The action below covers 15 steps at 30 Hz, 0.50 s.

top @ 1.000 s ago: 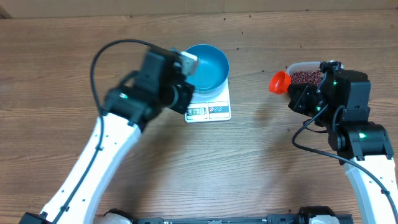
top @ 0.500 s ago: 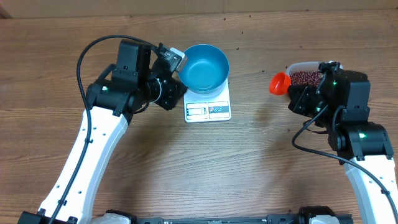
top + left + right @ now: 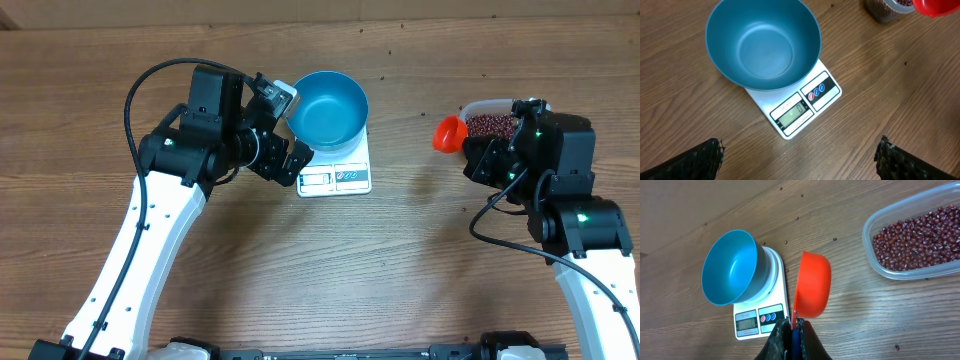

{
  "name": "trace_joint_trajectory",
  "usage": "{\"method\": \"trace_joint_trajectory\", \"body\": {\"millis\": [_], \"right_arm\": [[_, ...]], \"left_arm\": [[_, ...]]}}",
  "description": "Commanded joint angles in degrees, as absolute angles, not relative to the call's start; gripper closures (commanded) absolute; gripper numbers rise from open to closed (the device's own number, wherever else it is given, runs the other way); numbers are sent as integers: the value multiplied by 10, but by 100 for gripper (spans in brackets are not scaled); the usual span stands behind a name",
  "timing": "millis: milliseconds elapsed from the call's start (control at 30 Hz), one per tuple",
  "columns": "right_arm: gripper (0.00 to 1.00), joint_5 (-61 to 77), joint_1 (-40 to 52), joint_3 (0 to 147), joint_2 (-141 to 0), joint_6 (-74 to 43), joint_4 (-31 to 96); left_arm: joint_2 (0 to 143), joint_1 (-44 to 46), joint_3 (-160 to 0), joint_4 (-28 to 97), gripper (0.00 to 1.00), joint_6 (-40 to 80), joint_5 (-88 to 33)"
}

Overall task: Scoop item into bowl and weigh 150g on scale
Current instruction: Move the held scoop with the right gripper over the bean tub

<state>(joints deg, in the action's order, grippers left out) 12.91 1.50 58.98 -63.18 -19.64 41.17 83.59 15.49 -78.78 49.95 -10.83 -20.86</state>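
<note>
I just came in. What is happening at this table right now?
Two robot arms are preparing to weigh beans. The empty blue bowl sits on the white scale, and the left gripper hangs open beside it, holding nothing. The right gripper is shut on the handle of an empty orange scoop, next to the clear tub of beans.
</note>
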Motion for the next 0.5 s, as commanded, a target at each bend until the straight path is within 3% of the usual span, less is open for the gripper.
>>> {"method": "trace_joint_trajectory", "body": {"millis": [0, 467], "right_arm": [[96, 130, 12, 611, -628, -194, 409], [96, 139, -44, 697, -603, -160, 484]], "left_arm": [[835, 154, -795, 499, 0, -138, -226], [802, 153, -813, 496, 0, -148, -234]]}}
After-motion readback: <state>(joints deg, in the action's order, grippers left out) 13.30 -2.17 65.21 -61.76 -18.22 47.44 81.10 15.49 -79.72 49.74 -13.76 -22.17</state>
